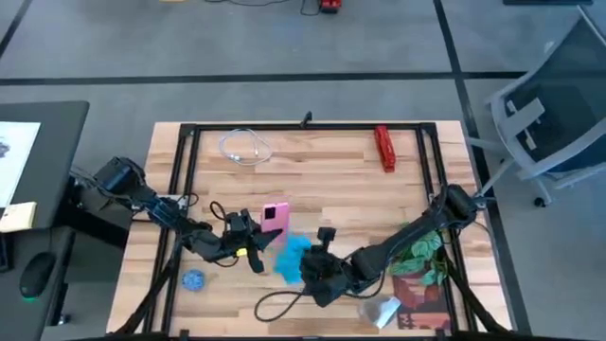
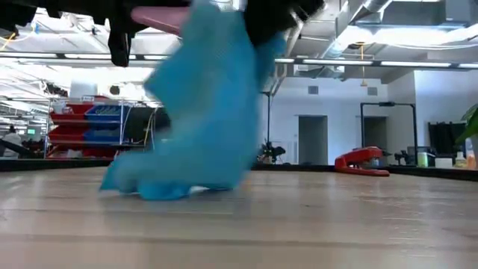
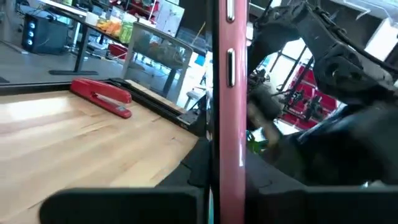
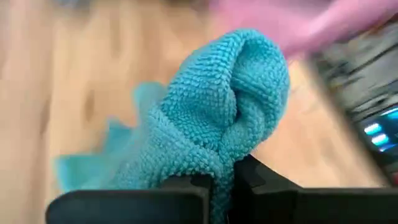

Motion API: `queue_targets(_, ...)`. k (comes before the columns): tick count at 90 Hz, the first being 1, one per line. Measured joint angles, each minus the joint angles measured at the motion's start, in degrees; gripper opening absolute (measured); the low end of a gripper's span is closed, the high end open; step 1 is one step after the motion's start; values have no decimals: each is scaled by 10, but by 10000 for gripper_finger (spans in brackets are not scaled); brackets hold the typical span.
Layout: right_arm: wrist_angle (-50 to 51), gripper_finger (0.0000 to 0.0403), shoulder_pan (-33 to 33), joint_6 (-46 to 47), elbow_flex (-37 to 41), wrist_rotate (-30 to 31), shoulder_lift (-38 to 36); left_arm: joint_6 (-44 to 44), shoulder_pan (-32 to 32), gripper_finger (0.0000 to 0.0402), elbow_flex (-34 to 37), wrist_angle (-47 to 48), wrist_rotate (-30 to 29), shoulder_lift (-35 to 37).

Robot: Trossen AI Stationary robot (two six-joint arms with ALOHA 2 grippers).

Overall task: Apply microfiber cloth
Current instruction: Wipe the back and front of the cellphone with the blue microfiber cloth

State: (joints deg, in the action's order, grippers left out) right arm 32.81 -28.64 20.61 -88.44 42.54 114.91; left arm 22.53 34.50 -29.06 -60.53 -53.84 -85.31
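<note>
Right wrist view only: right gripper (image 4: 227, 180) pinches the bunched microfiber cloth (image 4: 217, 118), waffle-textured. Left gripper (image 1: 254, 248) clamps pink phone (image 1: 274, 217) near worktop's middle.

You see two dark, matte-black jointed arms, each built of slim tubular links with bulkier rounded joint housings. A black cable trails beside the left arm. Each ends in a black two-fingered tool (image 1: 248, 248) (image 1: 317, 268) with flat, blocky fingers.
</note>
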Motion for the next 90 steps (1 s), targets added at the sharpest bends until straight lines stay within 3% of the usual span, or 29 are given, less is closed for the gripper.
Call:
queue_targets(19, 119, 40, 32, 19, 0, -87, 0, -5, 0, 10, 0, 4, -5, 0)
queue_targets(37, 224, 145, 41, 17, -33, -154, 0, -5, 0, 10, 0, 13, -5, 0)
queue_targets(56, 351, 240, 40, 87, -96, -158, 0, -4, 2, 10, 1, 23, -5, 0)
queue_targets(77, 355, 242, 36, 109, -107, -150, -21, -4, 8, 10, 1, 33, -5, 0)
queue_targets(90, 301, 224, 41, 101, -65, -137, -76, -8, 16, 10, 1, 44, -6, 0)
